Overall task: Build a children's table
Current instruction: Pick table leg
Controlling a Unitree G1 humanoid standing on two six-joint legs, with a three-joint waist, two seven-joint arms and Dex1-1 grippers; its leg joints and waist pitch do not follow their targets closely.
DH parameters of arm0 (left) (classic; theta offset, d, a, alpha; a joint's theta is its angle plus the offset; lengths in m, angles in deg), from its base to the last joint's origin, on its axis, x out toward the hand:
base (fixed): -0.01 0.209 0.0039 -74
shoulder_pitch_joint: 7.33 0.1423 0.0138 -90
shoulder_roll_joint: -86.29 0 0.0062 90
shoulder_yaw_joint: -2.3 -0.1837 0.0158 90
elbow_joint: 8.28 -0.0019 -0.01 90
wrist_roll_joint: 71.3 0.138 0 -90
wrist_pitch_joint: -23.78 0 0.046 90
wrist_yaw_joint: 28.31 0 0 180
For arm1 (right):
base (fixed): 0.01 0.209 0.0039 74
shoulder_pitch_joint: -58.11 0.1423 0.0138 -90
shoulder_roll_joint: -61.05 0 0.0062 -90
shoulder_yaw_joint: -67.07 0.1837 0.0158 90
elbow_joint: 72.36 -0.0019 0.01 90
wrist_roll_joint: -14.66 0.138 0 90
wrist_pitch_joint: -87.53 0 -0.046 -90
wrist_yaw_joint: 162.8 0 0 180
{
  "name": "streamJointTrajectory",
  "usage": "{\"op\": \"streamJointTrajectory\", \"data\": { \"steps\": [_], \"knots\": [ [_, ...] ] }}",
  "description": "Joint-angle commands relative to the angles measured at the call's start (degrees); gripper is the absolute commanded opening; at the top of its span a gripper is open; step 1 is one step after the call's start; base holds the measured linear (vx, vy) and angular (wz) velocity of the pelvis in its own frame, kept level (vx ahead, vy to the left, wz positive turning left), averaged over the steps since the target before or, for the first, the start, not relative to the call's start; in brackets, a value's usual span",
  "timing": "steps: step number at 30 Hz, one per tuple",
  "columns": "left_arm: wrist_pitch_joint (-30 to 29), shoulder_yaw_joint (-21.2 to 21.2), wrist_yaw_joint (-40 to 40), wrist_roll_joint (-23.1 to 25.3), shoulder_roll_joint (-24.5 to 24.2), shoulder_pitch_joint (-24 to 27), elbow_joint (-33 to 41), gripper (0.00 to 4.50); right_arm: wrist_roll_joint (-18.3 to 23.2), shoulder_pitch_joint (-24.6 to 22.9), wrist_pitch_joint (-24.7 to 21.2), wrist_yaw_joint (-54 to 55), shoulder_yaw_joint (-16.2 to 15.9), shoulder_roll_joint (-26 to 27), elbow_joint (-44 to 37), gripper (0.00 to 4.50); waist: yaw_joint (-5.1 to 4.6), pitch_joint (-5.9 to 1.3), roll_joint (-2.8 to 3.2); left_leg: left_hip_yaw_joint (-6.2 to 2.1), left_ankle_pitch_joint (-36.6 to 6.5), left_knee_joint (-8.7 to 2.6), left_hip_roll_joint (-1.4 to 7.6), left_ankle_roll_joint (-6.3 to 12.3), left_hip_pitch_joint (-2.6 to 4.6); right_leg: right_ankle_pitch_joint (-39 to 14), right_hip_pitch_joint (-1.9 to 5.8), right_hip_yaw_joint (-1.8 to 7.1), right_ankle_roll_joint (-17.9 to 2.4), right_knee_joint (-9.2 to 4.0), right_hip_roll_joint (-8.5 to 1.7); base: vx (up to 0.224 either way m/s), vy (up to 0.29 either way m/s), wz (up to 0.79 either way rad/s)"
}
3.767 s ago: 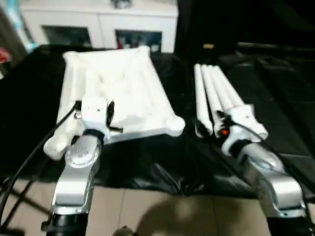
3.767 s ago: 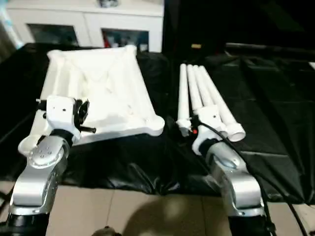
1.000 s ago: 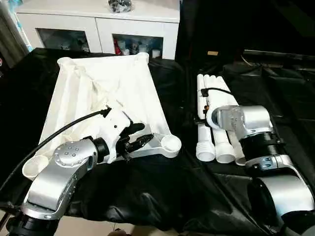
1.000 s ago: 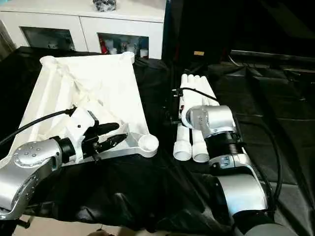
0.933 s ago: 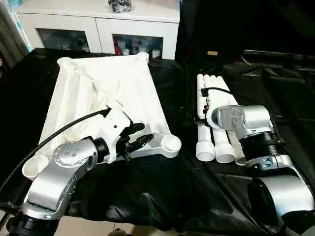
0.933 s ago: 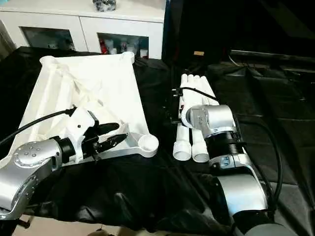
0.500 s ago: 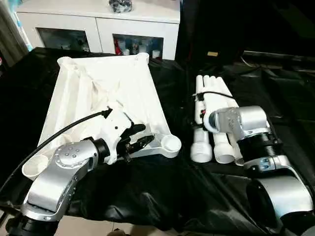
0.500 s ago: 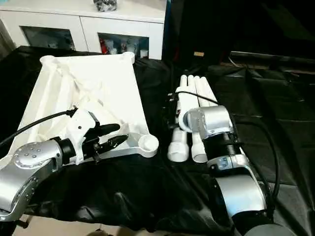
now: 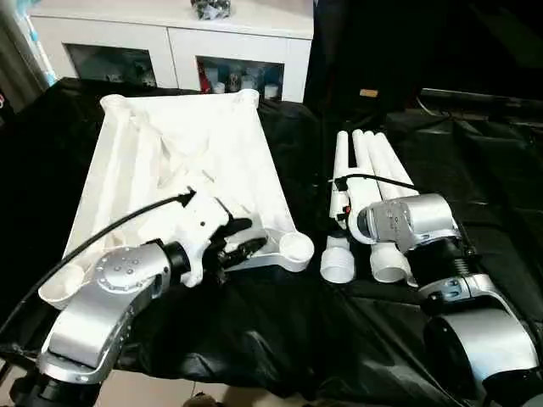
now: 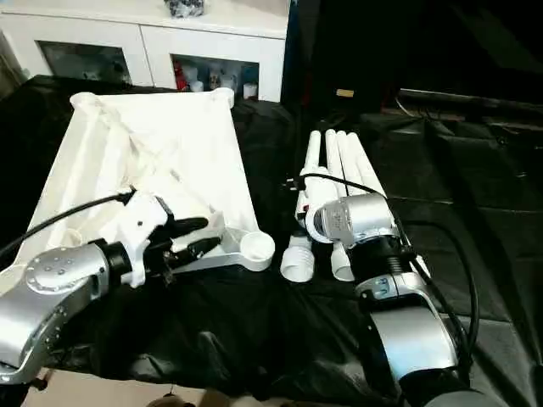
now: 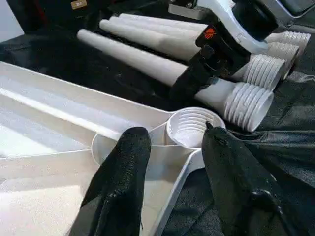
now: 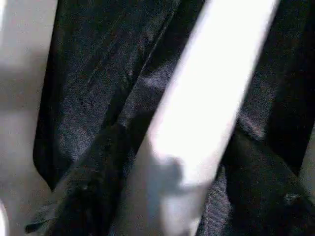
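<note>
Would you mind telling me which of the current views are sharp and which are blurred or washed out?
Left wrist view: sharp, threads readable in the corner socket and on the leg beside it. Right wrist view: badly out of focus, the leg a soft white band over black cloth. Head views: fairly sharp, but the tabletop is bright enough that its ribs partly wash out.

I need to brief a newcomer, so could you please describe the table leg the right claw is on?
Right of the upturned tabletop, white legs lie side by side on black cloth. It is the leg nearest the tabletop, angled away from the others.
</note>
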Motion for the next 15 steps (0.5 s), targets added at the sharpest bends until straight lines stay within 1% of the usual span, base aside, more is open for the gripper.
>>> {"op": "streamJointTrajectory", "data": {
  "steps": [1,2,3,4,5,7,8,9,10,11,12,13,14,15],
  "knots": [
    [0.18,-0.35,0.15,-0.02,-0.28,0.03,1.12,2.07,-0.04,-0.16,0.20,0.77,1.31,-0.05,0.77,2.83,-0.02,-3.98,0.23,-0.05,-4.05,-4.53,2.13,-1.97,0.33,-5.98,3.48,2.70,-10.42,-3.41,-4.06,0.000,0.000,0.00],
    [0.17,-0.33,0.13,-0.04,-0.27,0.01,1.09,2.07,0.05,-0.12,0.30,0.94,1.62,-0.02,0.84,2.80,0.01,-3.98,0.25,-0.04,-4.00,-4.52,2.13,-2.02,0.37,-5.86,3.46,2.73,-10.42,-3.40,-4.05,0.000,0.000,0.00],
    [0.18,-0.26,0.06,-0.18,-0.19,0.08,1.07,2.07,0.29,-0.08,0.73,1.27,2.47,-0.03,0.95,2.65,0.07,-4.00,0.22,-0.04,-3.90,-4.52,2.12,-2.07,0.34,-5.67,3.52,2.73,-10.41,-3.35,-4.05,0.000,0.000,0.00],
    [0.18,-0.26,0.06,-0.18,-0.19,0.08,1.07,2.07,0.29,-0.08,0.73,1.27,2.47,-0.03,0.95,2.65,0.09,-4.01,0.23,-0.05,-3.81,-4.52,2.11,-2.09,0.33,-5.55,3.53,2.70,-10.42,-3.33,-4.03,0.000,0.000,0.00],
    [0.20,-0.28,0.02,-0.24,-0.21,0.11,1.07,2.07,0.30,-0.09,0.81,1.22,2.54,-0.07,0.97,2.42,0.04,-3.99,0.21,-0.06,-3.91,-4.53,2.11,-2.12,0.31,-5.61,3.53,2.69,-10.40,-3.32,-4.02,0.000,0.000,0.00],
    [0.26,-0.27,-0.06,-0.33,-0.25,0.10,1.03,2.07,0.67,-0.15,0.73,1.92,3.71,-0.04,0.55,2.39,0.04,-3.99,0.27,-0.05,-4.03,-4.51,2.10,-2.14,0.33,-5.60,3.52,2.70,-10.36,-3.35,-4.00,0.000,0.000,0.00],
    [0.27,-0.27,-0.07,-0.34,-0.25,0.10,1.03,2.07,0.70,-0.16,0.72,1.97,3.80,-0.04,0.51,2.25,0.06,-4.02,0.24,-0.04,-3.83,-4.50,2.08,-2.08,0.32,-5.34,3.56,2.70,-10.37,-3.29,-3.99,0.000,0.000,0.00],
    [0.37,-0.20,-0.14,-0.37,-0.24,0.08,0.99,2.07,0.97,-0.20,0.76,2.38,4.55,-0.04,0.08,2.12,0.07,-4.03,0.25,-0.06,-3.84,-4.50,2.08,-2.05,0.31,-5.28,3.57,2.69,-10.42,-3.29,-4.01,0.000,0.000,0.00],
    [0.64,0.08,-0.38,-0.39,-0.04,-0.04,0.88,2.07,2.12,-0.28,0.96,3.22,7.08,-0.12,-1.52,2.03,0.10,-4.05,0.49,-0.07,-3.85,-4.47,2.05,-2.09,0.31,-5.09,3.58,2.70,-10.43,-3.31,-4.04,0.000,0.000,0.00],
    [0.69,0.18,-0.46,-0.42,0.05,-0.12,0.82,2.07,2.63,-0.27,0.93,3.54,8.23,-0.10,-2.17,1.99,0.15,-4.04,0.37,-0.05,-3.87,-4.48,2.07,-2.02,0.36,-4.82,3.57,2.73,-10.34,-3.30,-3.99,0.000,0.000,0.00],
    [0.88,0.37,-0.61,-0.48,0.24,-0.26,0.71,2.07,3.16,-0.31,1.19,3.71,9.29,-0.06,-3.04,1.93,0.21,-4.06,0.53,-0.07,-4.00,-4.45,2.02,-2.10,0.36,-4.72,3.57,2.70,-10.32,-3.24,-3.94,0.000,0.000,0.00],
    [0.91,0.40,-0.64,-0.49,0.29,-0.29,0.70,2.07,3.23,-0.33,1.23,3.70,9.39,-0.05,-3.19,1.86,0.16,-4.04,0.46,-0.05,-4.11,-4.48,2.01,-2.07,0.32,-4.83,3.58,2.68,-10.23,-3.30,-3.89,0.000,0.000,0.00],
    [1.21,0.87,-1.41,-0.54,1.07,-0.96,0.35,2.07,4.48,-0.57,1.39,3.42,11.05,0.06,-5.32,1.83,0.22,-4.04,0.70,-0.10,-4.41,-4.50,2.02,-2.18,0.38,-5.08,3.53,2.64,-10.22,-3.33,-3.90,0.000,0.000,0.00],
    [1.14,1.29,-1.94,-0.74,1.69,-1.55,0.01,2.07,5.39,-0.78,1.50,3.04,12.01,0.15,-6.73,1.82,0.28,-4.07,0.76,-0.14,-4.54,-4.47,2.06,-2.25,0.44,-4.86,3.56,2.66,-10.15,-3.30,-3.91,0.000,0.000,0.00]
  ]
}}
